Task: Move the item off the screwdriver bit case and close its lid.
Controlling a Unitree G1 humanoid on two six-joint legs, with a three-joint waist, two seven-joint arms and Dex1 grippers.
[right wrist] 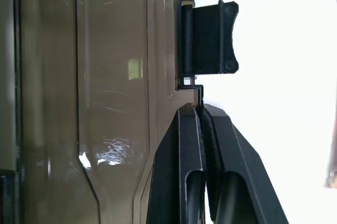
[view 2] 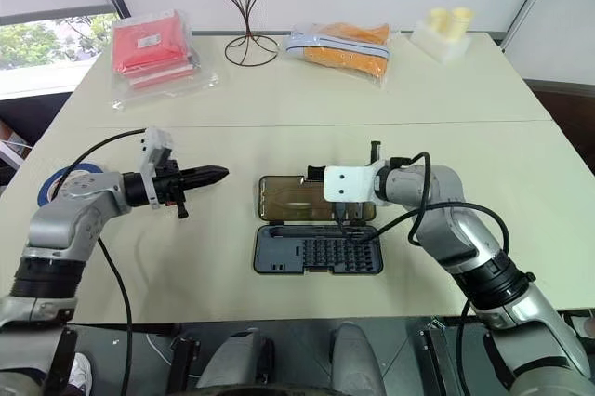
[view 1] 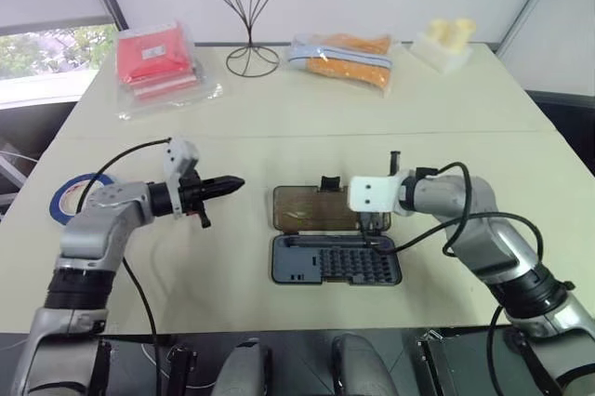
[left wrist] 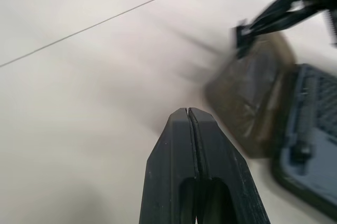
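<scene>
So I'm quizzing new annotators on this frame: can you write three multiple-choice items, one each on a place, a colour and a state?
1. Where is the wire stand?
A. at the table's far edge
B. beside the case
C. on the floor

2. What colour is the packet at far left?
A. green
B. red
C. white

3. How is the screwdriver bit case?
A. shut
B. open, lid laid flat
C. upside down

Answers:
1 A, it stands between the far packets.
2 B, its contents are red.
3 B, the bit rows are exposed.
</scene>
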